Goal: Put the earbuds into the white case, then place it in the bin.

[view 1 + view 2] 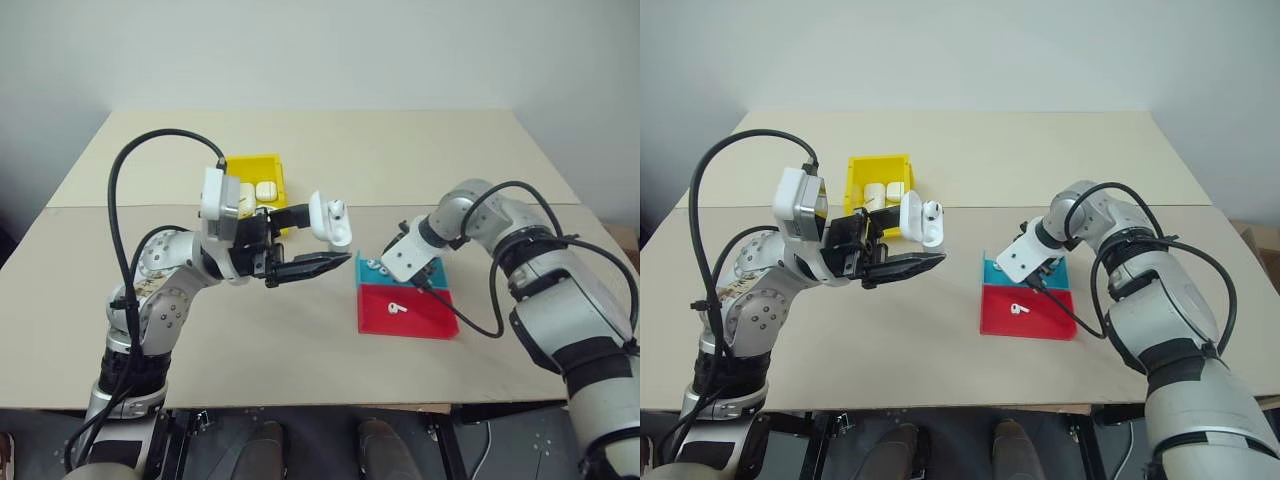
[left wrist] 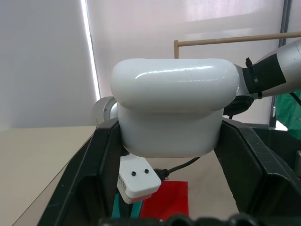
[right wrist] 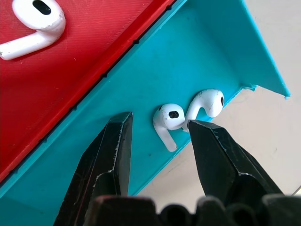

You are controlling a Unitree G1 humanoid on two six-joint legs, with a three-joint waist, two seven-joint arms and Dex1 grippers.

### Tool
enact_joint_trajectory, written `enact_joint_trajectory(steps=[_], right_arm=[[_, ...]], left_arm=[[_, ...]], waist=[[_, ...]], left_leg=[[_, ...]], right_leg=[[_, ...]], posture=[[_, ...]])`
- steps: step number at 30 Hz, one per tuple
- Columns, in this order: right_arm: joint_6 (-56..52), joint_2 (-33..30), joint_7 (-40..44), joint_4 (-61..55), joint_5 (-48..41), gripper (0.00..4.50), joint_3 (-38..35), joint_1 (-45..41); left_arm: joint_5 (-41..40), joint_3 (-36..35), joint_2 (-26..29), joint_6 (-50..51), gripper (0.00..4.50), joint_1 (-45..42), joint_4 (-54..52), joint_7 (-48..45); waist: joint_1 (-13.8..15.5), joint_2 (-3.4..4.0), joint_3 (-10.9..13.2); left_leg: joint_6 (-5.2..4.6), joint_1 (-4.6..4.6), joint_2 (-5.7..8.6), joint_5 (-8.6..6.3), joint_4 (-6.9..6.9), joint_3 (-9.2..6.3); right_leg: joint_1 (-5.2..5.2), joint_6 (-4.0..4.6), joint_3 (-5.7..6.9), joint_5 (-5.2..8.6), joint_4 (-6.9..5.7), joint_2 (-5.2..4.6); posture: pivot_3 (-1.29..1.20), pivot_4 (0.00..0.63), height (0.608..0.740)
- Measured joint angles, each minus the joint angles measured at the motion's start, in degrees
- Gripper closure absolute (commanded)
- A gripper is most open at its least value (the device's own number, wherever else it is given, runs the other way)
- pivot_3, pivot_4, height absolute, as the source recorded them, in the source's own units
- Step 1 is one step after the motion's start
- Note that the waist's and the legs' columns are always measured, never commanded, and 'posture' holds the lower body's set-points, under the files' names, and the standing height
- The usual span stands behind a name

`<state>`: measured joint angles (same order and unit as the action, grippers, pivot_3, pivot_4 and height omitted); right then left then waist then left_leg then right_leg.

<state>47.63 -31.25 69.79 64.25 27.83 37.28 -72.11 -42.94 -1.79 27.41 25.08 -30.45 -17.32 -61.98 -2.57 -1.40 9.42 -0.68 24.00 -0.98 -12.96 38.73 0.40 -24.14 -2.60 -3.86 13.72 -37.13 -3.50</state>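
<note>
Right gripper (image 3: 160,129), half-open, straddles an earbud (image 3: 168,118) in the tray (image 3: 211,56).

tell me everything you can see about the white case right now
The white case is a small glossy rounded pebble, plastic-looking, with its hinged lid flipped open and one earbud seated in it. The left pincer is shut on its body, holding it in the air above the table, between the yellow bin and the red-and-teal tray.
</note>
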Motion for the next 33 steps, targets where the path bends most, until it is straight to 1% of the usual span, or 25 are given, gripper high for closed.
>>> enact_joint_trajectory(steps=[10,20,23,26,27,33], right_arm=[[0.96,1.48,-2.33,2.87,3.40,2.13,0.06,-1.65],[2.00,2.05,-2.25,3.87,4.48,2.13,-0.02,-2.16],[2.22,2.09,-1.92,3.88,4.53,2.68,-0.03,-2.15],[2.56,2.21,-1.36,3.87,4.52,3.66,-0.12,-1.97],[2.69,2.25,-1.26,3.87,4.53,3.85,-0.14,-1.96],[2.83,2.25,-0.98,3.87,4.44,3.85,-0.53,-1.82]], left_arm=[[-0.06,-0.53,0.41,0.00,1.72,1.81,-1.90,1.06],[-0.19,-0.77,0.73,0.00,1.72,2.22,-2.83,1.80],[-0.19,-0.77,0.75,0.00,1.72,2.22,-2.85,1.80],[-0.19,-0.77,0.76,-0.01,1.72,2.22,-2.85,1.79],[-0.18,-0.77,0.76,-0.01,1.72,2.22,-2.85,1.79],[-0.18,-0.77,0.76,-0.02,1.72,2.24,-2.85,1.84]], waist=[[-0.04,0.00,0.00],[-0.08,0.01,0.00],[-0.08,0.01,0.00],[-0.12,0.01,0.00],[-0.13,0.01,-0.01],[-0.13,0.01,-0.01]], left_leg=[[0.01,-0.13,0.00,0.00,-0.04,0.01],[0.01,-0.21,0.00,0.00,-0.08,0.02],[0.01,-0.21,0.00,0.00,-0.08,0.02],[0.01,-0.22,0.00,0.00,-0.08,0.02],[0.01,-0.23,0.00,0.00,-0.08,0.02],[0.01,-0.23,0.00,0.00,-0.09,0.02]], right_leg=[[0.09,0.02,-0.03,-0.01,-0.01,0.01],[0.15,0.02,-0.05,-0.01,-0.01,0.01],[0.15,0.02,-0.05,-0.01,-0.01,0.01],[0.14,0.02,-0.05,-0.01,-0.01,0.01],[0.15,0.03,-0.05,-0.01,-0.01,0.02],[0.15,0.03,-0.05,-0.02,-0.01,0.02]], posture=[[0.00,0.150,0.740],[0.00,0.150,0.740],[0.00,0.150,0.740],[0.00,0.150,0.740],[0.00,0.150,0.740],[0.00,0.150,0.740]])
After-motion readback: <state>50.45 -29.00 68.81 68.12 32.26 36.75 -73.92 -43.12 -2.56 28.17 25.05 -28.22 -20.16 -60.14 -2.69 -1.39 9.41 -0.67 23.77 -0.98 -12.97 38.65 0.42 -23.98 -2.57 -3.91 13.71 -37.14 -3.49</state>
